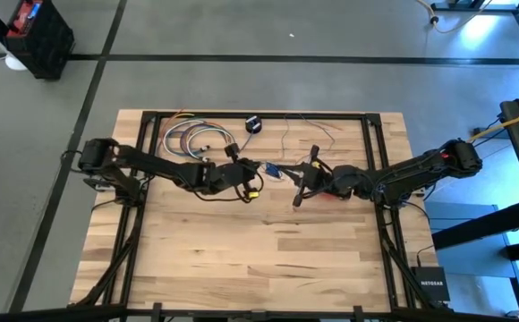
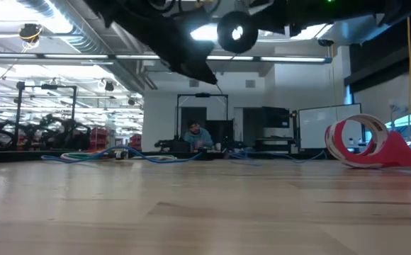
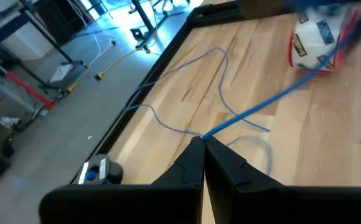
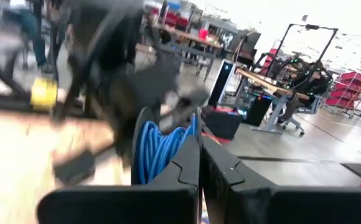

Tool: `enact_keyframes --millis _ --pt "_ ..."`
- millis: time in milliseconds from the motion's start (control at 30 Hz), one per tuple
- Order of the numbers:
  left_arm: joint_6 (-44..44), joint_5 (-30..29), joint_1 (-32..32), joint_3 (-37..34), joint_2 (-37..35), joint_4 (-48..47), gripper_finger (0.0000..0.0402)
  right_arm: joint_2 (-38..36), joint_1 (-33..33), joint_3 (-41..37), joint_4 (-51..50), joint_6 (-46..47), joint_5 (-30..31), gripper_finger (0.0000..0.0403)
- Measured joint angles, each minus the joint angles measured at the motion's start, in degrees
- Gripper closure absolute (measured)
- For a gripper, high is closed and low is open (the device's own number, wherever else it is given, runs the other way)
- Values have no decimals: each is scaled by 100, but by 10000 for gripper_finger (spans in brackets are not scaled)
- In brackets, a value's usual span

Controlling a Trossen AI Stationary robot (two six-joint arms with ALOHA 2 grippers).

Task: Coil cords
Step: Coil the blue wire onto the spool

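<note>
1. Now my left pincer [image 3: 203, 144] hangs above the wooden table [image 1: 242, 250], pressed together, pinching the thin bluish-purple cord [image 3: 221, 81].
2. That cord trails off toward twelve o'clock, looping across the boards.
3. My right pincer [image 4: 199, 146] is pressed together too, holding a coil of blue cord [image 4: 162, 149] near the left one.

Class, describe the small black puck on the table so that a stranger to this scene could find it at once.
Start at the wooden table seen from above and go to its far edge, about midway along. There the small black round puck lies, just right of a loose pile of coloured cords. It is the only compact dark disc there; its neighbours are all thin strands.
</note>
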Motion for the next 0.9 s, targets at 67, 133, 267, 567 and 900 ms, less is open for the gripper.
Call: enact_keyframes --millis 67,133,267,567,900 --pt "-118 -8 0 0 -196 -257 401 15 -2 0 -134 -76 4 397" --pt "-229 -11 0 0 -360 -406 401 15 -2 0 -241 -187 6 397" --pt "-397 -10 0 0 -540 -485 401 15 -2 0 -525 -361 6 397" --pt "-470 -4 -35 0 -554 -492 399 24 -20 0 -1361 -789 514 397" --pt "-589 653 -52 0 -551 -552 397 440 -435 0 -1505 -798 668 397"
